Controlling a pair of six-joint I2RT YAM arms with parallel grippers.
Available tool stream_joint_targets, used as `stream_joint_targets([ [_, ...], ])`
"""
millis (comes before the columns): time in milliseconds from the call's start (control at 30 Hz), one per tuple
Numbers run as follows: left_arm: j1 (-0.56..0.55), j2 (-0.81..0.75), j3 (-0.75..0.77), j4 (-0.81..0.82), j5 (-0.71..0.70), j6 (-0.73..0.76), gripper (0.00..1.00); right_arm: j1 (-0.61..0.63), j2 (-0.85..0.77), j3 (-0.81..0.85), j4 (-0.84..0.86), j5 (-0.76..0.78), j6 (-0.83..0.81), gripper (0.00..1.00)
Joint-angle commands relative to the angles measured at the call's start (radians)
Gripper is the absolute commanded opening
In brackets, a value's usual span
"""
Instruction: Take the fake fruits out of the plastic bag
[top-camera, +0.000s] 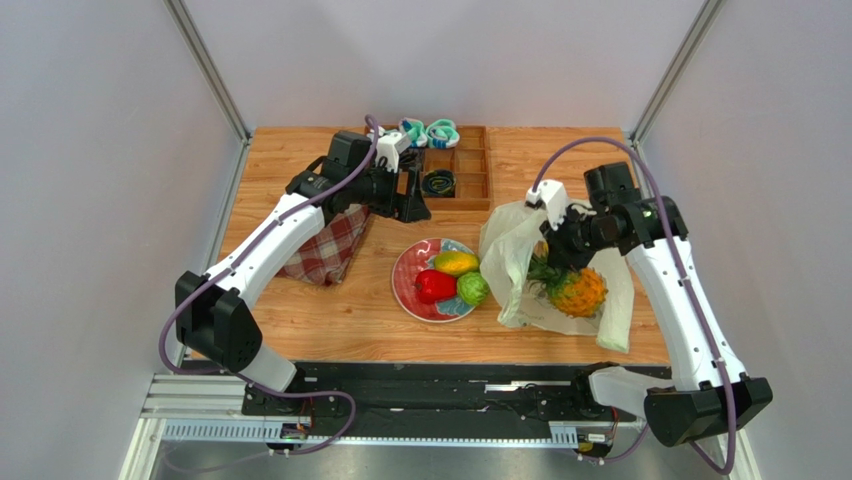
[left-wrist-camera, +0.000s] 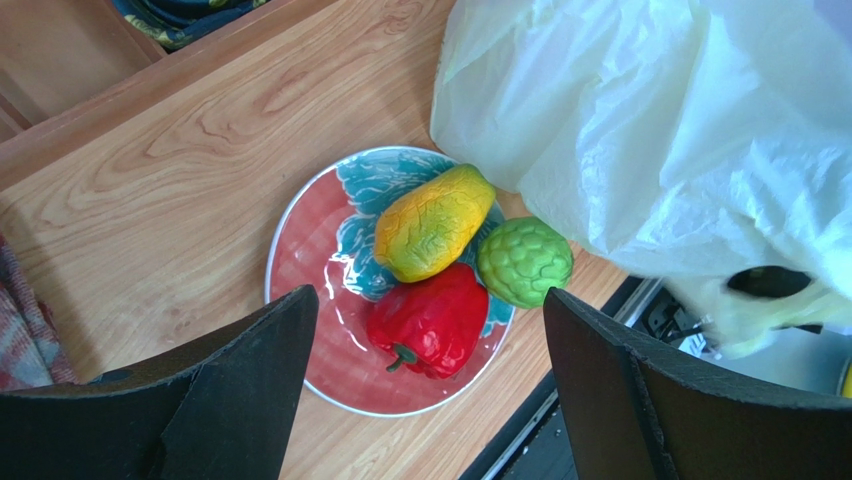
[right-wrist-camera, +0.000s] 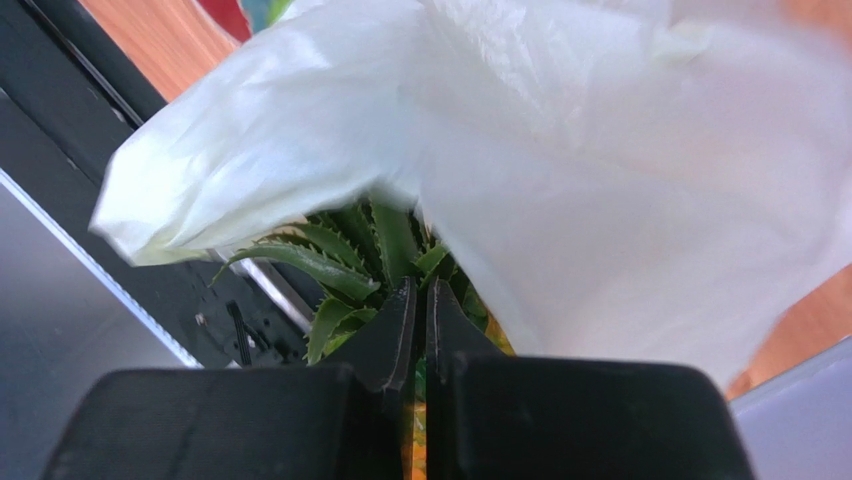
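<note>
My right gripper is shut on the green crown of the pineapple, which sits at the mouth of the cream-white plastic bag. In the right wrist view the jaws pinch thin leaves of the crown under the bag. A red pepper, a yellow mango and a green round fruit lie on the plate. My left gripper is open and empty, high behind the plate; its view shows the pepper, mango, green fruit and bag.
A red-and-white plaid cloth lies left of the plate under my left arm. A wooden compartment tray stands at the back with teal-and-white socks. The table's front edge is just beyond the bag and plate.
</note>
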Motion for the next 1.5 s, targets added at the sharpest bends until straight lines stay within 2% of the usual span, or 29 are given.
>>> stream_joint_targets([
  [0, -0.001, 0.006, 0.046, 0.021, 0.028, -0.015, 0.92, 0.004, 0.040, 0.277, -0.127, -0.250, 0.098, 0.00],
  [33, -0.001, 0.008, 0.049, 0.015, 0.027, -0.015, 0.92, 0.004, 0.084, 0.403, -0.165, -0.267, 0.084, 0.00],
  [100, -0.001, 0.008, 0.054, 0.010, 0.023, -0.007, 0.92, 0.006, 0.135, 0.522, -0.294, -0.274, 0.058, 0.00],
  [167, -0.001, 0.006, 0.057, 0.002, 0.023, -0.005, 0.92, 0.011, 0.164, 0.584, -0.328, -0.204, 0.053, 0.00],
  [233, -0.001, 0.005, 0.054, 0.010, 0.020, -0.005, 0.92, 0.029, 0.170, 0.555, -0.324, 0.006, -0.018, 0.00],
  [367, -0.001, 0.003, 0.046, 0.024, 0.011, -0.005, 0.92, 0.032, 0.204, 0.364, -0.249, 0.399, -0.039, 0.00],
  [467, -0.001, 0.006, 0.052, 0.018, 0.011, -0.004, 0.92, 0.031, 0.184, 0.282, -0.174, 0.566, -0.045, 0.00],
  [533, -0.001, 0.003, 0.057, 0.015, 0.010, 0.002, 0.92, 0.029, 0.166, 0.267, -0.147, 0.608, -0.054, 0.00],
  [633, -0.001, 0.002, 0.057, 0.010, 0.004, 0.007, 0.92, 0.031, 0.132, 0.383, -0.158, 0.602, -0.108, 0.00],
  [700, -0.001, 0.002, 0.053, 0.007, 0.000, 0.008, 0.92, 0.024, 0.096, 0.429, -0.158, 0.667, -0.185, 0.00],
  [800, -0.001, 0.009, 0.049, 0.014, 0.007, 0.004, 0.92, -0.009, 0.001, 0.377, -0.097, 0.745, -0.311, 0.00],
  [900, -0.001, 0.026, 0.062, 0.018, 0.019, -0.013, 0.92, -0.031, -0.090, 0.247, -0.015, 0.786, -0.390, 0.00],
  [933, -0.001, 0.032, 0.068, 0.016, 0.020, -0.015, 0.92, -0.032, -0.101, 0.224, -0.006, 0.791, -0.387, 0.00],
  [1000, -0.001, 0.046, 0.085, 0.011, 0.026, -0.019, 0.92, -0.038, -0.112, 0.279, -0.018, 0.703, -0.341, 0.00],
  [1033, -0.001, 0.048, 0.089, 0.011, 0.028, -0.021, 0.92, -0.039, -0.106, 0.400, -0.088, 0.555, -0.299, 0.00],
  [1067, -0.001, 0.051, 0.092, 0.010, 0.030, -0.022, 0.91, -0.040, -0.095, 0.464, -0.119, 0.486, -0.268, 0.00],
  [1167, -0.001, 0.054, 0.099, 0.004, 0.031, -0.021, 0.92, -0.039, -0.037, 0.678, -0.140, 0.328, -0.140, 0.00],
  [1267, -0.001, 0.051, 0.099, -0.001, 0.028, -0.018, 0.91, -0.039, 0.034, 0.748, -0.190, 0.270, -0.082, 0.00],
  [1367, -0.001, 0.043, 0.088, 0.005, 0.025, -0.018, 0.92, -0.040, 0.010, 0.617, -0.222, 0.173, -0.114, 0.00],
  [1400, -0.001, 0.040, 0.086, 0.005, 0.026, -0.015, 0.91, -0.040, -0.010, 0.486, -0.229, 0.149, -0.143, 0.00],
  [1467, -0.001, 0.031, 0.085, -0.001, 0.016, -0.007, 0.91, -0.039, -0.093, 0.355, -0.226, 0.127, -0.263, 0.00],
])
